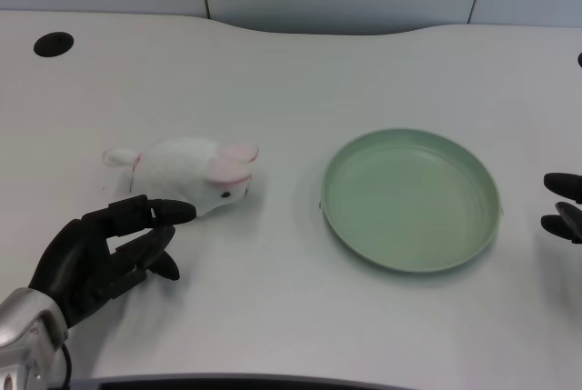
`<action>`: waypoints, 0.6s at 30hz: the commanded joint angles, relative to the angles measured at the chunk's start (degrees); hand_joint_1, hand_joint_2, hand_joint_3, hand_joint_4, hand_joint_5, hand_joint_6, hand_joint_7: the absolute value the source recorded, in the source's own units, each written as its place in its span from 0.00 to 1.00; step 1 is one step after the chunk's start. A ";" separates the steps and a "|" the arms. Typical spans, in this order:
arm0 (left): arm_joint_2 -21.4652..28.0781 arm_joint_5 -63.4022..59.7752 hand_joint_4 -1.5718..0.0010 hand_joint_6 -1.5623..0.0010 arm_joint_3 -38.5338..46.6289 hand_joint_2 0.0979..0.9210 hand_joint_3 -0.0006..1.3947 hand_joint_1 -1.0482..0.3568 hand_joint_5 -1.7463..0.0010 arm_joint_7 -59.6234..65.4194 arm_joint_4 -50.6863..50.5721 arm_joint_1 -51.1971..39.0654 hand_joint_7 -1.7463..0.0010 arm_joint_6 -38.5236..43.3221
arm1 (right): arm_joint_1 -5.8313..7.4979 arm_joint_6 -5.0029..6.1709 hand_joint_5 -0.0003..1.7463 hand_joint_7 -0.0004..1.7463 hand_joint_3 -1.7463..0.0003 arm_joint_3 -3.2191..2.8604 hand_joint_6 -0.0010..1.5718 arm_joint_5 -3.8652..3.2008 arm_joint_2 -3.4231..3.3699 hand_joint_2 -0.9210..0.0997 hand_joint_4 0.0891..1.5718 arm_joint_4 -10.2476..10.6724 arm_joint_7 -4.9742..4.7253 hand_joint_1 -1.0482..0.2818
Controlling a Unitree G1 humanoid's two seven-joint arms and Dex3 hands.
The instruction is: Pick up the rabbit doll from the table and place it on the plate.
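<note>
A white rabbit doll with pink ears lies on its side on the white table, left of centre. To its right sits a pale green round plate, with nothing on it. My left hand is low at the picture's left, just in front of and to the left of the doll. Its fingers are only slightly spread and hold nothing; the upper fingertips reach close to the doll's near side, without clear contact.
My right hand shows only as dark fingertips at the picture's right edge, beside the plate. A black round hole is in the table at the far left. The table's curved back edge runs along the top.
</note>
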State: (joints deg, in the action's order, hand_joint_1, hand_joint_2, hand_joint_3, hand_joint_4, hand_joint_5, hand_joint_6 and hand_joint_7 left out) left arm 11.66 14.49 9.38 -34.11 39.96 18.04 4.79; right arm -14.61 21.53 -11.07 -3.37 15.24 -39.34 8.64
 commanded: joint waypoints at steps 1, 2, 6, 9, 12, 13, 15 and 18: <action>0.74 0.44 0.71 0.54 0.46 1.00 0.27 0.39 0.02 -0.41 0.24 -0.11 0.65 -0.61 | 0.58 -0.09 0.00 0.00 0.93 -0.71 0.62 -1.11 0.20 0.00 0.66 -0.31 0.35 0.46; 0.66 0.55 0.71 0.54 0.56 1.00 0.27 0.39 0.02 -0.30 0.30 -0.06 0.65 -0.76 | 0.63 0.02 0.00 0.00 0.93 -0.65 0.62 -0.94 0.21 0.00 0.66 -0.26 0.17 0.46; 0.64 0.41 0.71 0.54 0.46 1.00 0.26 0.38 0.03 -0.74 0.61 -0.12 0.65 0.27 | 0.83 -0.12 0.00 0.00 0.93 -0.81 0.63 -1.15 0.04 0.00 0.66 -0.03 -0.02 0.47; 0.68 0.29 0.71 0.54 0.37 1.00 0.28 0.39 0.02 -1.16 0.58 -0.34 0.65 1.08 | 1.05 0.18 0.00 0.00 0.93 -0.44 0.63 -0.07 0.23 0.00 0.66 0.08 -1.50 0.47; 0.59 0.45 0.71 0.54 0.55 1.00 0.28 0.38 0.01 -1.16 0.76 -0.36 0.65 1.24 | 1.12 -0.11 0.00 0.00 0.93 -0.35 0.63 0.05 0.17 0.00 0.66 0.31 -1.96 0.47; 0.57 0.50 0.71 0.54 0.60 1.00 0.27 0.38 0.02 -0.98 0.64 -0.41 0.65 0.95 | 1.20 -0.21 0.00 0.00 0.92 -0.30 0.63 0.17 0.18 0.00 0.66 0.47 -2.05 0.47; 0.61 0.29 0.70 0.53 0.53 1.00 0.26 0.37 0.03 -0.35 0.38 -0.41 0.65 0.31 | 1.16 -0.04 0.00 0.00 0.92 -0.30 0.63 0.24 0.22 0.00 0.65 0.22 -1.98 0.47; 0.68 0.37 0.71 0.53 0.60 1.00 0.26 0.37 0.04 -0.57 0.68 -0.13 0.66 0.41 | 0.98 0.63 0.00 0.00 0.92 -0.27 0.63 0.47 0.20 0.00 0.65 -0.28 -2.17 0.47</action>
State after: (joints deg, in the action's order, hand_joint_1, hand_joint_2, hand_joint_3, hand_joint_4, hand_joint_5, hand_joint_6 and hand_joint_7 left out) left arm 11.66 14.60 9.49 -34.71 40.12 18.04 5.45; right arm -14.03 21.58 -11.05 -2.82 15.22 -39.21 7.02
